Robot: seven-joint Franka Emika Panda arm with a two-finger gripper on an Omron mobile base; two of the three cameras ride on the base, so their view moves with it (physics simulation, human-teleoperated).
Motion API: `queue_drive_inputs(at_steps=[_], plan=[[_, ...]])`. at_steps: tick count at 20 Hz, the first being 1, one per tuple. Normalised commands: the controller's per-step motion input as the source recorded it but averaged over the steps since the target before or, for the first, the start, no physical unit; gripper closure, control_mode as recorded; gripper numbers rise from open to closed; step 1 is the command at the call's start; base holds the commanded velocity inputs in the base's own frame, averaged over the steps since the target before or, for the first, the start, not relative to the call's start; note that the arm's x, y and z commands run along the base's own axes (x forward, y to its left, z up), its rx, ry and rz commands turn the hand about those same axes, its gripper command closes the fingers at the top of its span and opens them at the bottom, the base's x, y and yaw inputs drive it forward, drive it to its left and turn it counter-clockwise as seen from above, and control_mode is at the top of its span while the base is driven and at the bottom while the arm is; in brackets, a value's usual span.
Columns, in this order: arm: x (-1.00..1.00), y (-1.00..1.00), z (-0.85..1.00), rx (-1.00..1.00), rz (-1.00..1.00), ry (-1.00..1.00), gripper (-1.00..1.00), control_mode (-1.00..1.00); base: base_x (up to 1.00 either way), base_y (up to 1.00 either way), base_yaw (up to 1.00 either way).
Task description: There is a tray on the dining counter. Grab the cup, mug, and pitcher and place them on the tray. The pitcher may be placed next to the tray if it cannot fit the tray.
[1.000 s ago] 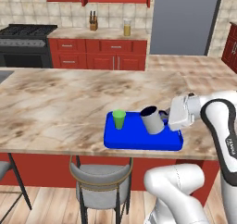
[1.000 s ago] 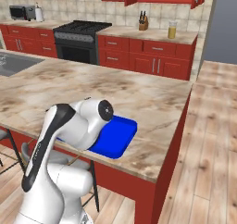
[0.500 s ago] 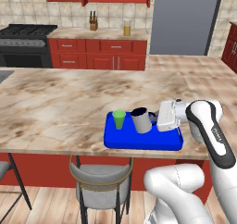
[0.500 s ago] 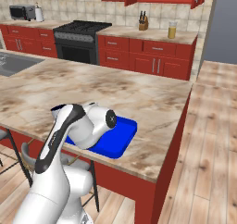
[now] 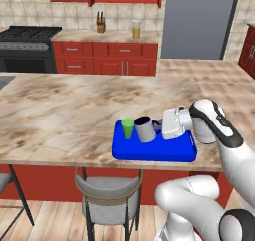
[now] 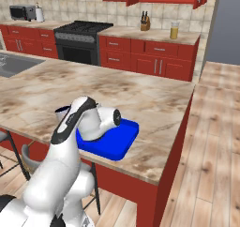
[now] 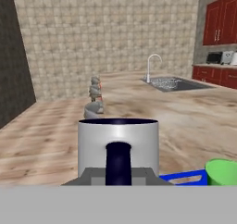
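Sitting in tray: cup. Held over tray: mug.

Grey mug looks like brushed metal, smooth, with a dark glossy handle. Green cup reads as matt plastic. Blue tray is smooth, slightly shiny plastic. The dining counter shows polished, veined beige-brown marble.
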Motion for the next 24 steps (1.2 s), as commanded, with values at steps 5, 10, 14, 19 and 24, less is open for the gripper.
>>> queue_drive_inputs(at_steps=[5,10,14,19,24], plan=[[0.43,0.00,-0.36,0.00,0.08,0.01,1.00,-1.00,0.00,0.00,0.00],[0.44,0.07,-0.54,0.00,0.04,0.00,1.00,-1.00,0.00,0.00,0.00],[0.47,0.24,-0.45,0.00,0.00,0.00,1.00,-1.00,0.00,0.00,0.00],[0.46,0.23,-0.29,0.00,0.00,0.00,1.00,-1.00,0.00,0.00,0.00],[0.40,0.18,-0.23,0.00,0.00,0.00,1.00,-1.00,0.00,0.00,0.00]])
